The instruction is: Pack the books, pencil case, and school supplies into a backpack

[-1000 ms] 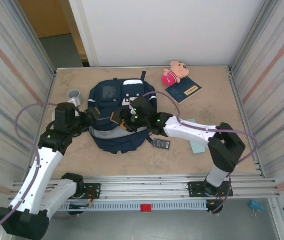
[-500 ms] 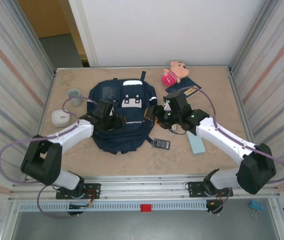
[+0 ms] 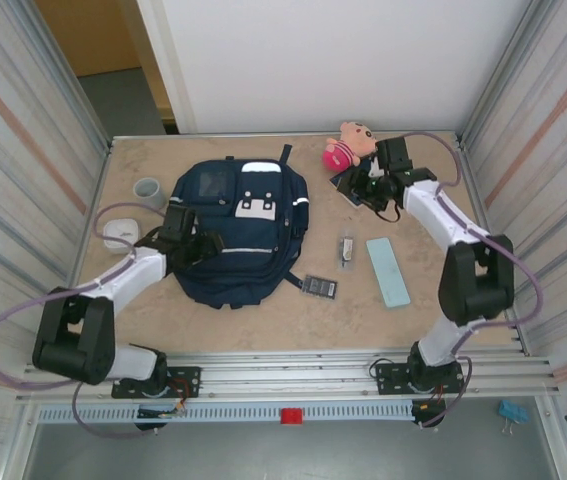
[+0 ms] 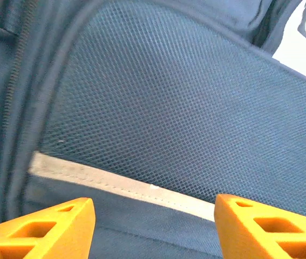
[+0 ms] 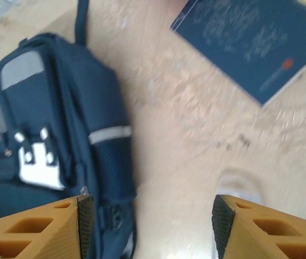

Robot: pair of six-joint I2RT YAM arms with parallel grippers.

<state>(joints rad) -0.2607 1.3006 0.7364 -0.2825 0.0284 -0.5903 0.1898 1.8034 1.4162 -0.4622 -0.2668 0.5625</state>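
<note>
While left fingers stand apart, empty, over the backpack mesh, right fingers spread empty above the surface near the booklet.

No text can be read anywhere. The navy booklet, lying toward the worktop's far right corner, carries faint pale lines of print and a small reddish mark, all too blurred to make out. The calculator's face is too small to read.

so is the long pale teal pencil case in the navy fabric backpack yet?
Out: the teal case lies flat on the table, right of the backpack.
</note>
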